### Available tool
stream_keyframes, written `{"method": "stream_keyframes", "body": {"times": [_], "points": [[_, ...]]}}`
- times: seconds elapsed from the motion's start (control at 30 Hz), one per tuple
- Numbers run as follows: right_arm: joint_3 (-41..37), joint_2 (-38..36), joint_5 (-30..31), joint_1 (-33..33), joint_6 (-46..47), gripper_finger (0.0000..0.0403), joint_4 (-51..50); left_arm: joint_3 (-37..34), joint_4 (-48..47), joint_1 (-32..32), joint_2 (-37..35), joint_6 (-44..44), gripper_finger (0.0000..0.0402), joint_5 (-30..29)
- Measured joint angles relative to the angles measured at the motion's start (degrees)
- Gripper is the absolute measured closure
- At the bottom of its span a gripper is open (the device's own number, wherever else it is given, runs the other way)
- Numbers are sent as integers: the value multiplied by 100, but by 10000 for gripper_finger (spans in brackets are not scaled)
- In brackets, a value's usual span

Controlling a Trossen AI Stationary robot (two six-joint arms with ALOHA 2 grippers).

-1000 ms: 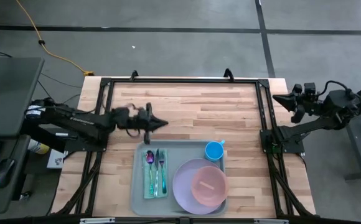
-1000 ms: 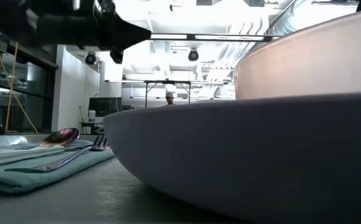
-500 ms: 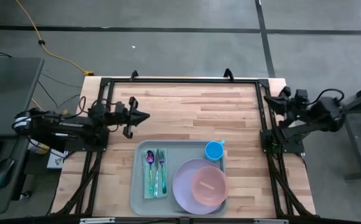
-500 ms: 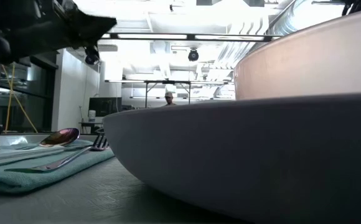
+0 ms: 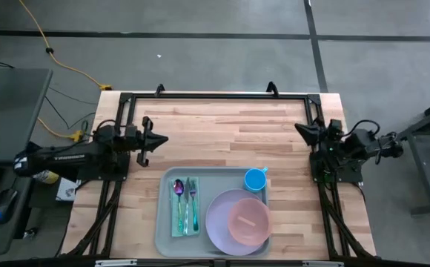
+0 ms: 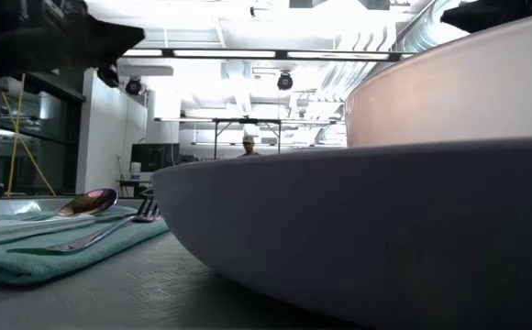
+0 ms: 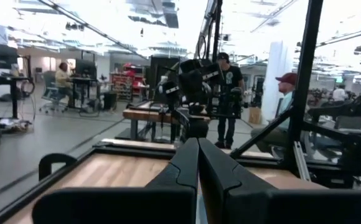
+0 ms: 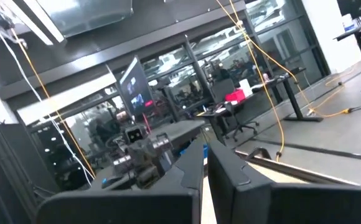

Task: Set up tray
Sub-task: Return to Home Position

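Note:
The grey-blue tray [image 5: 167,236] lies at the table's near middle. On it are a teal folded cloth [image 5: 179,222] with a spoon [image 5: 178,188] and a fork [image 5: 191,194], a blue cup [image 5: 255,179], and a purple plate [image 5: 219,222] with a pink bowl [image 5: 249,220] on it. My left gripper [image 5: 163,139] hovers shut over the table's left side, far-left of the tray, holding nothing. My right gripper [image 5: 299,127] hovers shut at the table's right edge, also empty. The left wrist view shows the left gripper [image 7: 198,149] shut, and the right wrist view shows the right gripper [image 8: 205,155] shut.
A black frame [image 5: 215,96] runs round the tabletop, with uprights beside both arms. Bare wood [image 5: 230,133] lies between the grippers, beyond the tray. In the low view the plate [image 6: 358,229] fills the foreground. People [image 7: 227,81] stand in the room beyond the table.
My left gripper has drawn back from above the tray's far edge toward the table's left edge, staying shut. My right gripper has sunk and swung a little inward over the table's right edge, tipping toward level. Nothing on the tray has moved.

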Motion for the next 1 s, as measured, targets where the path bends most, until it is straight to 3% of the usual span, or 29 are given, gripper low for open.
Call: {"method": "stream_keyframes", "body": {"times": [0.3,0.5,0.73,1.0], "points": [[-533,16,319,0,150,403,361,0,-2478,-4,-2284,174,357,-241],[-573,42,530,0,107,403,389,6,-2830,-367,-2067,517,357,-689],[-579,48,680,0,-171,403,291,3,-3223,-970,-2027,1301,357,-2234],[-579,48,552,0,-147,403,229,2,-3344,-1121,-2020,1579,357,-1805]]}}
